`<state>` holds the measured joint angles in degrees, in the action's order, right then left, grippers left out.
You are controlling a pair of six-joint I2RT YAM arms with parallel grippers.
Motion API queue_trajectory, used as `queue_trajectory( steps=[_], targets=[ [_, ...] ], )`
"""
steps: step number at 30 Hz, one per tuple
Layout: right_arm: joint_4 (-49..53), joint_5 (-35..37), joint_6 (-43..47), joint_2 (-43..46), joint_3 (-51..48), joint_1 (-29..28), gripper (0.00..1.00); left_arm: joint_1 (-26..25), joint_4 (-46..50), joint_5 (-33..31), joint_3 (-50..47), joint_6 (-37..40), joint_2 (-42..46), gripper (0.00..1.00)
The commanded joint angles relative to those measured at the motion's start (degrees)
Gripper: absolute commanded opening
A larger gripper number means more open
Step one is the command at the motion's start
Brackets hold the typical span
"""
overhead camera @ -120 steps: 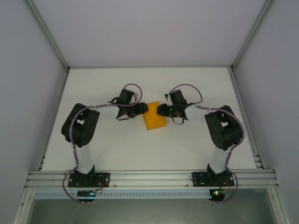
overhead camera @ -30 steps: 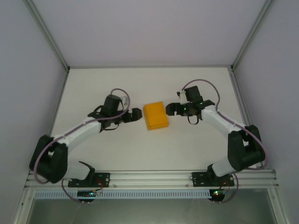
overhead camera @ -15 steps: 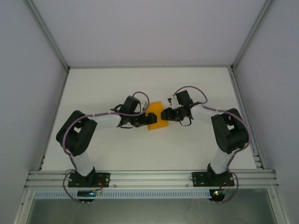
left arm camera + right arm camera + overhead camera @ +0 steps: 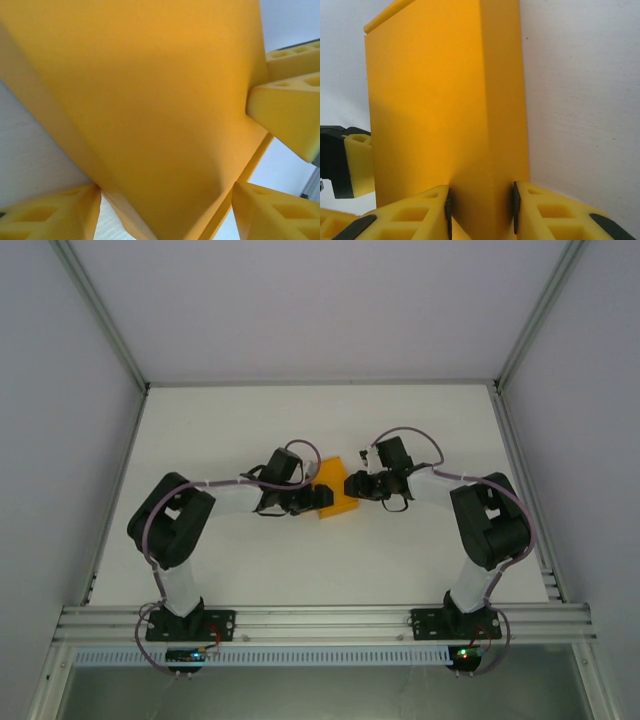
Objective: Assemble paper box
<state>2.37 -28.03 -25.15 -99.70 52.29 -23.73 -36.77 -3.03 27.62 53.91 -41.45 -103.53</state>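
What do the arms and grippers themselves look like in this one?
The left arm and right arm have white links, bulky black joints and looping mauve cables. The fingers are yellow wedges with hollow triangular cells and black trim.

From above, the left claw [image 4: 310,499] and right claw [image 4: 352,483] hide the paper box [image 4: 332,496]'s side edges — in the left wrist view its top is cut off.

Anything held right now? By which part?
The right gripper clamps the paper box across its narrow side, at the end nearest the wrist. The left gripper straddles another edge; whether it grips cannot be told.
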Motion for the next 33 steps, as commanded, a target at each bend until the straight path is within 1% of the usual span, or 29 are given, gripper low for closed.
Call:
queue_trajectory(
  steps=[1, 6, 7, 12, 14, 16, 20, 24, 26, 28, 30, 32, 33],
  targets=[
    [4.2, 0.4, -2.4, -1.6, -2.7, -2.2, 0.34, -1.7, 1.7, -3.6, 2.0, 0.2, -2.8, 0.66],
    [3.8, 0.1, -3.1, -2.3, -3.0, -2.6, 0.33, -2.1, 0.3, -4.2, 1.8, -1.4, -4.7, 0.49],
    [3.8, 0.0, -3.2, -2.5, -3.0, -2.6, 0.33, -2.1, -0.1, -4.6, 1.5, -2.1, -4.9, 0.44],
    [4.6, 0.5, -2.8, -2.8, -2.8, -2.6, 0.32, -2.1, -1.5, -4.9, 0.9, -3.3, -5.2, 0.25],
    [5.7, 1.9, -2.2, -2.8, -2.4, -2.7, 0.31, -2.0, -1.6, -5.1, 0.8, -3.4, -5.1, 0.25],
    [7.6, 4.8, -1.5, -2.9, -1.8, -2.9, 0.29, -2.0, -1.6, -4.8, 0.9, -3.5, -5.5, 0.25],
    [11.8, 10.1, 0.0, -3.4, -0.9, -3.5, 0.29, -2.0, -0.3, -5.1, 1.0, -3.1, -5.2, 0.29],
    [13.4, 13.7, 0.6, -3.7, -0.9, -4.2, 0.28, -1.8, 0.4, -5.0, 1.0, -2.4, -3.5, 0.43],
    [14.2, 15.3, 0.8, -4.1, -0.6, -4.5, 0.27, -1.6, 0.8, -5.0, 0.9, -2.2, -2.4, 0.45],
    [14.8, 16.5, 1.0, -4.4, -0.4, -4.9, 0.27, -1.1, 1.2, -4.9, 1.0, -2.1, -1.0, 0.51],
    [15.4, 17.2, 1.2, -4.5, -0.2, -5.3, 0.27, -0.2, 2.1, -4.8, 1.2, -1.8, 0.7, 0.53],
    [15.5, 18.0, 1.2, -4.4, -0.3, -5.5, 0.27, 1.0, 2.8, -4.9, 1.3, -1.4, 2.4, 0.65],
    [15.7, 18.2, 1.4, -4.5, -0.2, -5.4, 0.27, 1.6, 2.9, -5.0, 1.3, -1.3, 3.1, 0.69]
  ],
)
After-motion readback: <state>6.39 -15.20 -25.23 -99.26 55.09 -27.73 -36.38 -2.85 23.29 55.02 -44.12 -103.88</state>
